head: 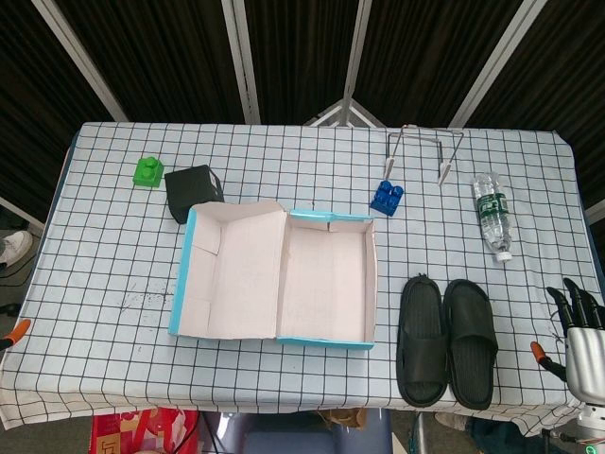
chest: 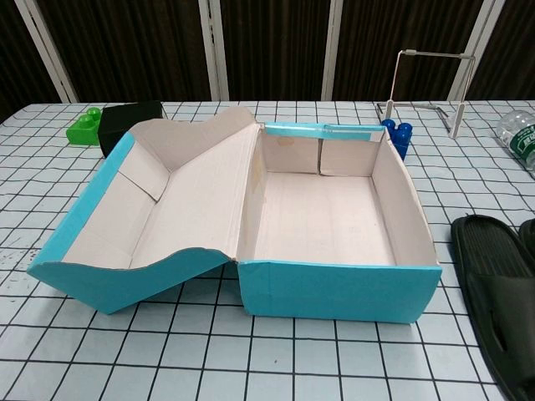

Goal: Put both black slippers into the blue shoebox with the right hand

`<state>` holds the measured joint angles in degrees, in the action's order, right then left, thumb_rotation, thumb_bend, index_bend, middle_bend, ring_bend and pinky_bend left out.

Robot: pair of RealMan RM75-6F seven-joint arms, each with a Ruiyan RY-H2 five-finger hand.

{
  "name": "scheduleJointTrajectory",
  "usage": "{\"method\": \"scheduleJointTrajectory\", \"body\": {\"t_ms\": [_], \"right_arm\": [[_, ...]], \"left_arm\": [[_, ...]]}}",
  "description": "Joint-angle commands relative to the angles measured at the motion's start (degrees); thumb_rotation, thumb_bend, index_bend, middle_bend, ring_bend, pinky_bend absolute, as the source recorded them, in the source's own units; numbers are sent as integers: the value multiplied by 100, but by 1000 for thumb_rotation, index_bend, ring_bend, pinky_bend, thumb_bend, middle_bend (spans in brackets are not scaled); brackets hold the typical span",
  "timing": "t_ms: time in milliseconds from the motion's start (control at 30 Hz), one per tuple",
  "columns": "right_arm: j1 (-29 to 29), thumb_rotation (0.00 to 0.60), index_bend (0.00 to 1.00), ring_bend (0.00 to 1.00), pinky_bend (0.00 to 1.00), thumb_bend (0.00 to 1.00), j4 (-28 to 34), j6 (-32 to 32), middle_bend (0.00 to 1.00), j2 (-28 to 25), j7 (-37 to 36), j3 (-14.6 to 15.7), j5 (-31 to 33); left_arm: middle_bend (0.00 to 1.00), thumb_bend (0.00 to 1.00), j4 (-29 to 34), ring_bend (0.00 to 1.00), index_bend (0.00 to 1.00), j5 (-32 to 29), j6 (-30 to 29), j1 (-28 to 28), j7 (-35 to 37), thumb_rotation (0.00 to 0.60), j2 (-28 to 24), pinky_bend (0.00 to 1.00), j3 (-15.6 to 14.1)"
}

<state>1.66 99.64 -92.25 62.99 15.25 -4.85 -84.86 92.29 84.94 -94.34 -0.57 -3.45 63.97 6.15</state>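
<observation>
Far left there's a green block [head: 147,171] with a black box [head: 193,191] just beside it. Then the blue shoebox [head: 371,284] sits open mid-table, lid flopped out to its left, nothing inside. Behind its right corner is a blue block [head: 386,197], then a wire stand [head: 424,151]. The 2 black slippers [head: 445,341] lie side by side just right of the box, water bottle [head: 492,214] behind them. The right hand [head: 582,332] hangs at the table's edge, fingers apart, holding nothing. Only the left hand's thumb tip is visible.
</observation>
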Motion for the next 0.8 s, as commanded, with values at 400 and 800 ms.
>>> {"method": "scheduleJointTrajectory", "body": {"t_ms": [400,800], "right_arm": [[-73,600,199,156,238,208,236,378,113,-447,-1130,395,-583],[-176,600,198,156,235,209,11,431,113,-377,-1512,436,-807]], "left_arm": [[35,37,24,0,188,84,58,-49,-97,600,36,66,-43],[35,37,53,0,191,46,158,-86,-162,600,43,66,-58]]}}
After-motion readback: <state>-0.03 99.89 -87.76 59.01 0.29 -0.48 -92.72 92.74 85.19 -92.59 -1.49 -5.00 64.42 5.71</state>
